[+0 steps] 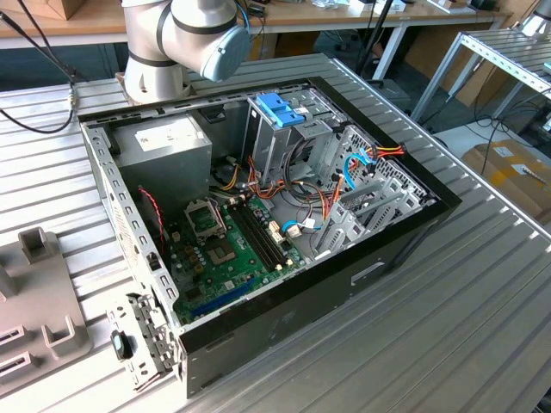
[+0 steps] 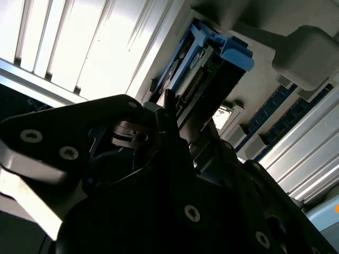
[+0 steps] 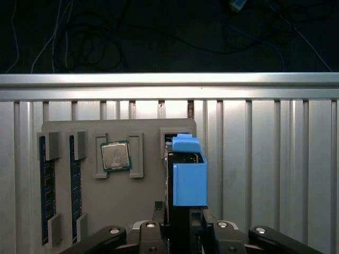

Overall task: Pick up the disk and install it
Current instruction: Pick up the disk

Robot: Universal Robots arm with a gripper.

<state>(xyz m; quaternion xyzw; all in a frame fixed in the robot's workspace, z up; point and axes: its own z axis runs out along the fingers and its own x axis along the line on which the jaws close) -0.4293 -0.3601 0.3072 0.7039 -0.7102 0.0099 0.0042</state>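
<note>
Clamping the disk [image 3: 189, 182] across its flat faces, the pincer [image 3: 183, 218] is holding something seemingly stiff, dense (probably shock-sensitive).

A: Exterior view: the grey-and-blue jointed robot arm [image 1: 185, 34] is cut by the top edge. The flat grey plastic fixture tray [image 1: 26, 288] runs off the exterior view's left.

B: Agreed. First wrist view: we lose the black metal gripper [image 3: 183, 216] at the bottom edge, and it hides the near end of the flat grey-metal, blue-railed disk [image 3: 189, 182]. We can tell that it clamps the disk.

A: The disk is edge-on to us, so we can't make out its broad faces. Second wrist view: the gripper body covers most of the disk [image 2: 222, 53], and glare washes out the ribbed aluminium table [image 2: 79, 42].

B: Markings on the square silver processor chip [image 3: 115, 156] are too small for us.
</note>
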